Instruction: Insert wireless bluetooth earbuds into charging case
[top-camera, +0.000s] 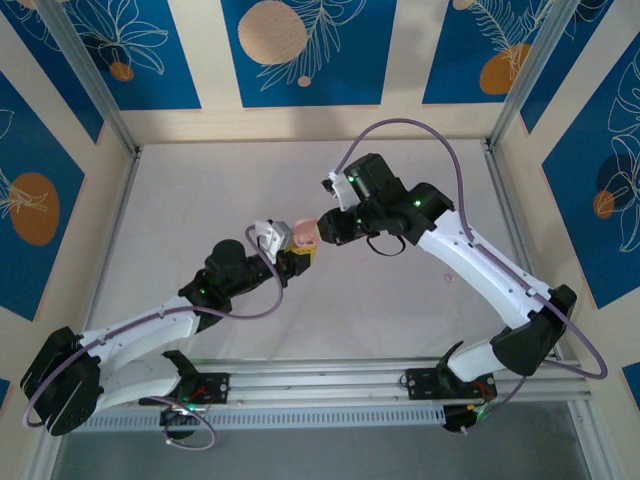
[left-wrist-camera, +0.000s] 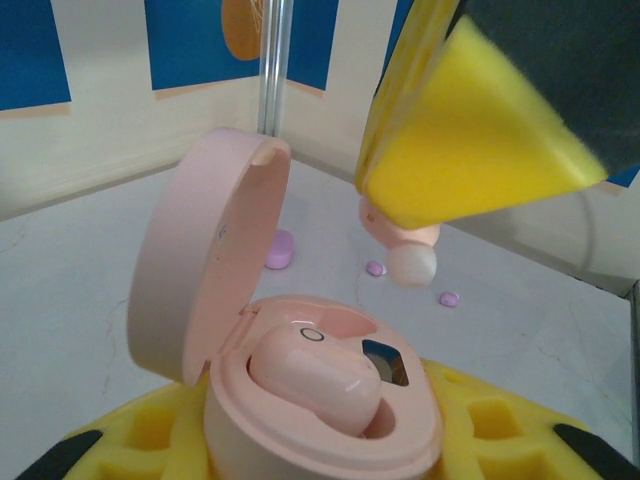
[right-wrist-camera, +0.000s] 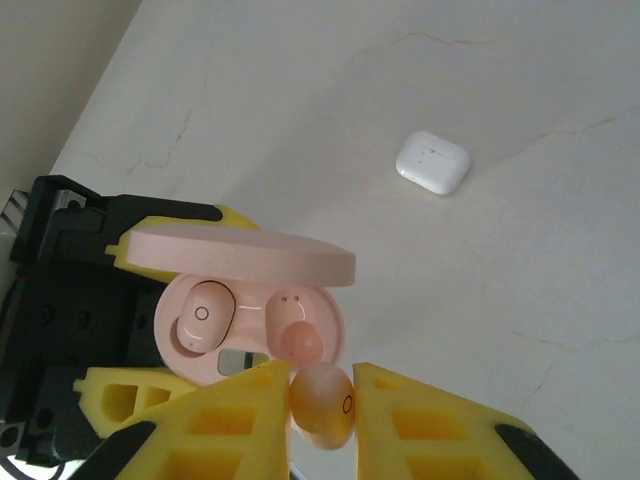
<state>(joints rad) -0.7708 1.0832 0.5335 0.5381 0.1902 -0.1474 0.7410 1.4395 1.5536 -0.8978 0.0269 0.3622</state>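
Open case (left-wrist-camera: 200, 260), clenched in left pincer (left-wrist-camera: 320, 445), carries seated bud (left-wrist-camera: 315, 380). In right pincer (right-wrist-camera: 320, 385), second bud (right-wrist-camera: 322, 405) hangs just above apparently empty socket (right-wrist-camera: 300, 338): align tip, lower straight, release once home.

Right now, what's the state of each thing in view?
pink case: lid open, held up off the table.
seated earbud: in its slot.
second earbud: above the pink case, not seated.
white case: closed, lying on the table.
left gripper: shut on pink case.
right gripper: shut on second earbud.
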